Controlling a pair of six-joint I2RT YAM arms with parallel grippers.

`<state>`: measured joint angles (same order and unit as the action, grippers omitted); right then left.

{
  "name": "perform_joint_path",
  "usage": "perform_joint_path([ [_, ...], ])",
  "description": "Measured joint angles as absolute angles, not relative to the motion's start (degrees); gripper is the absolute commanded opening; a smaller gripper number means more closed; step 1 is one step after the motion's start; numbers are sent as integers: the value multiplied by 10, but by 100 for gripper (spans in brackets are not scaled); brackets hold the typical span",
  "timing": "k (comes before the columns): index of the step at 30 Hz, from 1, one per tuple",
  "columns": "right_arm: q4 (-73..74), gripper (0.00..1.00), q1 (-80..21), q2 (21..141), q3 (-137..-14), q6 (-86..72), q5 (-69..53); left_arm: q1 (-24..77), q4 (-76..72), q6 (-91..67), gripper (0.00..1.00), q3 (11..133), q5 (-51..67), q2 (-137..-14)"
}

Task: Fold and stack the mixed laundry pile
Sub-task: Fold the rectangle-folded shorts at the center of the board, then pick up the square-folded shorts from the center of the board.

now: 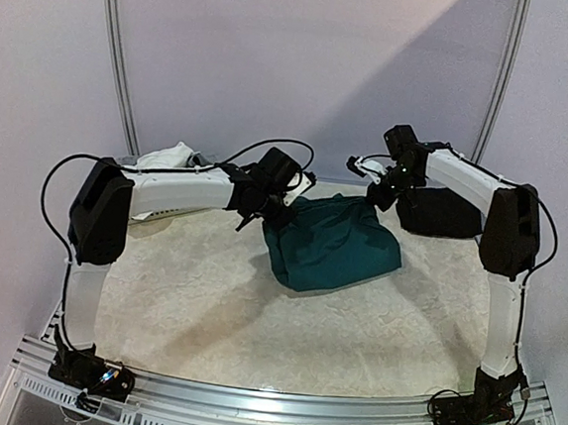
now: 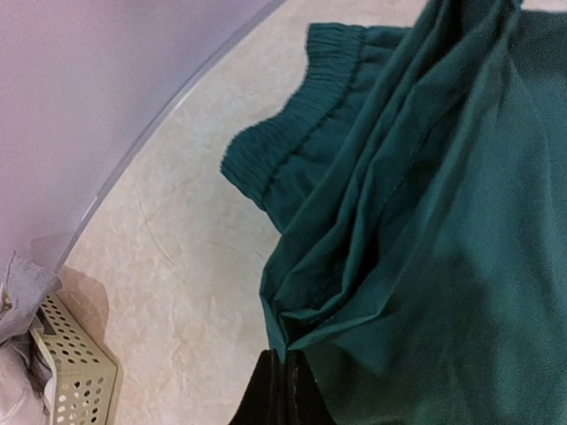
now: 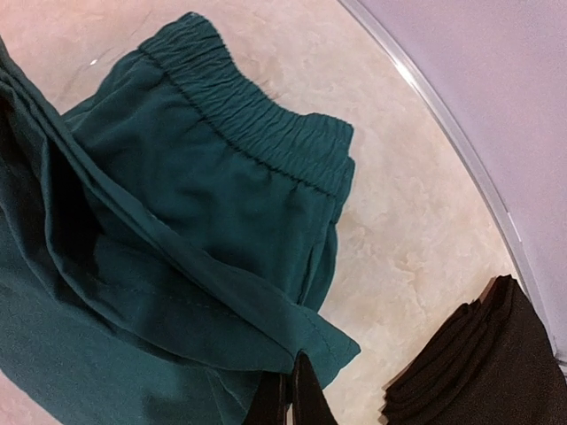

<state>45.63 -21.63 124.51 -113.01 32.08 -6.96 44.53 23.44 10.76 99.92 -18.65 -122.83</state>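
Shorts (image 1: 331, 242) of soft teal-green cloth, waistband gathered in ribs, sag toward twelve o'clock on your mottled surface (image 1: 254, 329). Your left hand (image 2: 283, 391) is clamped on a bunched fold at their ten o'clock, your right hand (image 3: 297, 394) on a hem at one. Folded black trousers (image 1: 441, 212) lie at three.

Teal shorts (image 2: 425, 221) running off the left wrist view's right and bottom edges, perforated basket (image 2: 75, 376) cropped at its lower left corner, black trousers (image 3: 483, 363) cropped at the right wrist view's corner, white cloth (image 1: 170, 155) partly behind the left arm (image 1: 181, 192)
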Motion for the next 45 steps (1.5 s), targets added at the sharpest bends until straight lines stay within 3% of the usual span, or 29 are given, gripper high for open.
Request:
perform_joint_path([
  [6, 430, 1, -206, 1329, -1231, 293, -54, 400, 214, 102, 0, 1107, -179, -1314],
  [8, 421, 8, -202, 1355, -1267, 288, -51, 392, 214, 98, 3, 1149, -174, -1348],
  [13, 390, 38, -197, 1415, -1329, 277, -36, 383, 221, 83, 27, 1226, -172, -1417],
  [20, 394, 48, -192, 1442, -1313, 243, -23, 382, 248, 31, 46, 1220, -184, -1413],
  [27, 388, 52, -175, 1284, -1107, 217, -70, 387, 215, -20, 53, 982, -145, -1205],
  [33, 381, 53, -173, 1084, -956, 247, -145, 443, 166, 126, 56, 870, -56, -1056],
  [37, 385, 55, -173, 1006, -885, 262, -165, 509, 199, 237, 56, 909, -18, -1094],
  [45, 416, 56, -173, 916, -787, 264, -171, 551, 306, 315, 56, 1103, -12, -1296],
])
